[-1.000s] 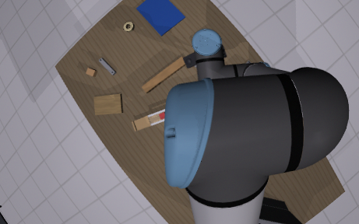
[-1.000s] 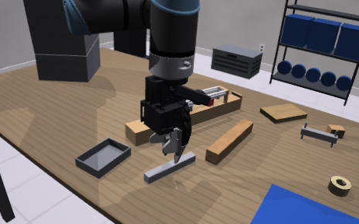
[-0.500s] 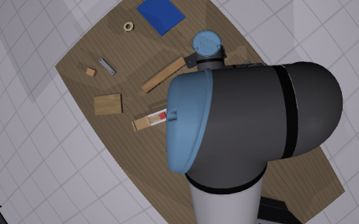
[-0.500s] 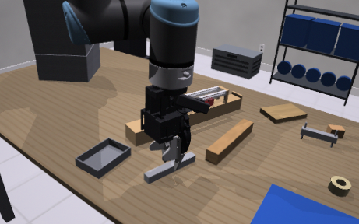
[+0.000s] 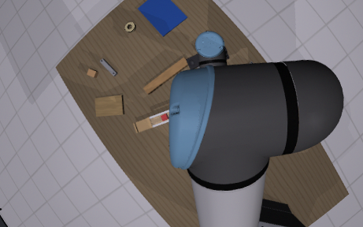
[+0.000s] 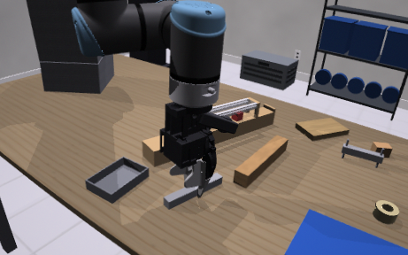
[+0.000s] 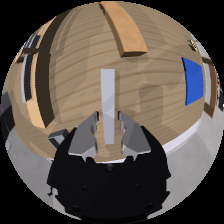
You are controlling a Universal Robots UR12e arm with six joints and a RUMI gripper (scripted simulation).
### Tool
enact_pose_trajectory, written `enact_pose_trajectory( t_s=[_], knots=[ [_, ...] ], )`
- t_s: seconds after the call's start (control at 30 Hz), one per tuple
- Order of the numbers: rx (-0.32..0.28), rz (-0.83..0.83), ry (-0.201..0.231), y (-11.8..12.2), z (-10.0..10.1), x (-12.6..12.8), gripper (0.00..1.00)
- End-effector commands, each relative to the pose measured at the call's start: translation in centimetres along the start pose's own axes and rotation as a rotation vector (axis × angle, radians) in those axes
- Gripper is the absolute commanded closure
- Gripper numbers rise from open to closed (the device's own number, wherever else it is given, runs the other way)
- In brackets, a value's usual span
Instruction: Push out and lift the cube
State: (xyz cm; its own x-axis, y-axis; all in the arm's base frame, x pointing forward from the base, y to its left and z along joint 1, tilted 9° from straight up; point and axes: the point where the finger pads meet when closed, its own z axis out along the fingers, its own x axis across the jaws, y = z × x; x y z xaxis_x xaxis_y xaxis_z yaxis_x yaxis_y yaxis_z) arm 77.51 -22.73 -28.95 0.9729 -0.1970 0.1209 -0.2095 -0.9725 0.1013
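Grey and stiff, the bar (image 6: pixel 192 190) lay just beside the channel (image 6: pixel 235 116) — the gripper (image 6: pixel 199 185) straddled it, partly spread, nothing held. The red cube (image 6: pixel 237 116) sat inside the channel — light, likely easily pushed.

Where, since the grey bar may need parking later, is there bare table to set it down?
Free: the stretch between wooden beam, blue mat and ring; also between grey tray and dark pedestal. Crowded: around the channel and the grey bar under the jaws.

I see a matt wood-grain table (image 6: pixel 65 119). At my wrist view's twelve o'clock lies a smooth wooden beam (image 7: pixel 122 30); centred, a matt grey bar (image 7: pixel 107 100) looks metallic.
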Motion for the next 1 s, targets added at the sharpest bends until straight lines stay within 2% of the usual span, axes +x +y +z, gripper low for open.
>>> enact_pose_trajectory(
  t_s=[0.0, 0.77, 0.8, 0.97],
  knots=[
    [0.000, 0.000, 0.001, 0.01, -0.04, 0.07, 0.78],
    [0.000, 0.000, 0.001, 0.01, -0.04, 0.07, 0.78],
    [0.000, 0.000, 0.001, 0.01, -0.04, 0.07, 1.00],
    [0.000, 0.000, 0.001, 0.01, -0.04, 0.07, 1.00]
  ],
)
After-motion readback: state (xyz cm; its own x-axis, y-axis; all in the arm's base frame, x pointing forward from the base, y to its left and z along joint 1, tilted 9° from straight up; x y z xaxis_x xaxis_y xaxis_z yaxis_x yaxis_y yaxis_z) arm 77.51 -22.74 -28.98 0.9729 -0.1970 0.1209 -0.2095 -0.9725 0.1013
